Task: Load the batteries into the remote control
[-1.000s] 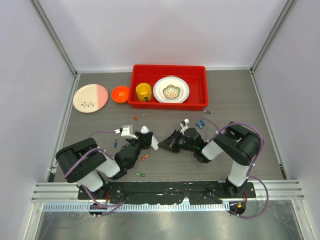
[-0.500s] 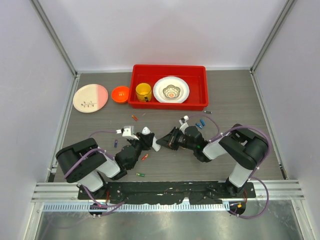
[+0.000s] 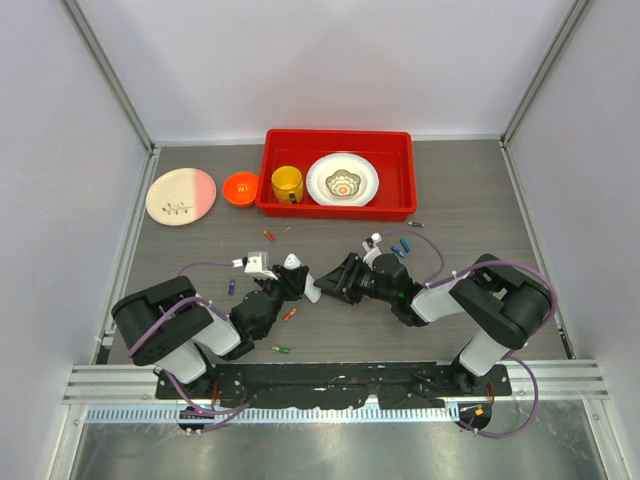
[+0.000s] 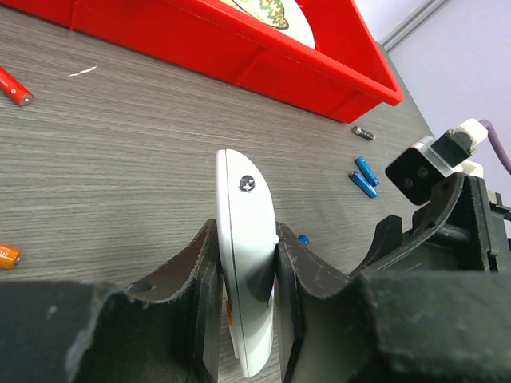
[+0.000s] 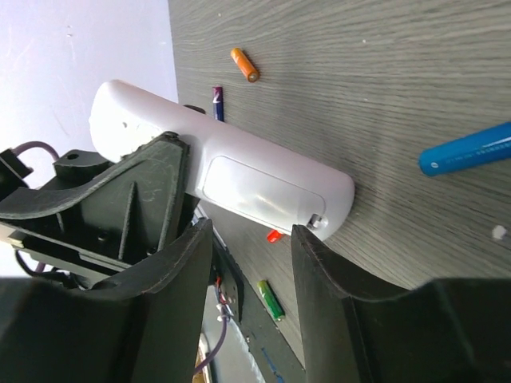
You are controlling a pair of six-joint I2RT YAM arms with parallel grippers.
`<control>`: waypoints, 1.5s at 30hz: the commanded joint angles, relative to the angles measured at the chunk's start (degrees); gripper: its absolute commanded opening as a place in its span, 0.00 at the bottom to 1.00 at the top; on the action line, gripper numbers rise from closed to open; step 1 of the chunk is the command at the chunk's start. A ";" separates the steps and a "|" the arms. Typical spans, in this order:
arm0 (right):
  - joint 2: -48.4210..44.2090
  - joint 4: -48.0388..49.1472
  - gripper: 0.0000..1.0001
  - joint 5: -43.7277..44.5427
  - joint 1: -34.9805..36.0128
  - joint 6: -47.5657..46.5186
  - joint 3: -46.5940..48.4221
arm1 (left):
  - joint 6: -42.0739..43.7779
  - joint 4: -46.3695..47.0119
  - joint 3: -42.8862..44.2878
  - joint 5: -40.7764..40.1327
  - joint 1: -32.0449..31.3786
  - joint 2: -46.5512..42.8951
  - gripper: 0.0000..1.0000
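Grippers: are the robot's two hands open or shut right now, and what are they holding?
Left gripper: shut on the remote control.
Right gripper: open, holding nothing.

Remote control (image 4: 239,191) plain white. Batteries (image 4: 365,171) blue, orange, red, green. Counter (image 3: 470,200) grey wood-grain. Bin (image 3: 335,211) red; mug (image 3: 287,183) yellow; patterned plate (image 3: 343,180) white with a floral centre; bowl (image 3: 240,187) orange; two-tone plate (image 3: 180,195) half pink, half cream. Left tool (image 4: 245,230), right tool (image 5: 251,230) black.
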 commanded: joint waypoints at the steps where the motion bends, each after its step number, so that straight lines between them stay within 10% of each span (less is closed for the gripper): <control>1: -1.69 -2.20 0.50 1.25 0.11 -1.46 -0.37 | 2.83 11.14 -0.52 -2.34 -0.68 0.46 0.00; 45: 4.55 7.56 0.29 -0.78 0.11 1.88 0.50 | 5.03 11.14 -0.08 -4.98 -4.98 3.28 0.00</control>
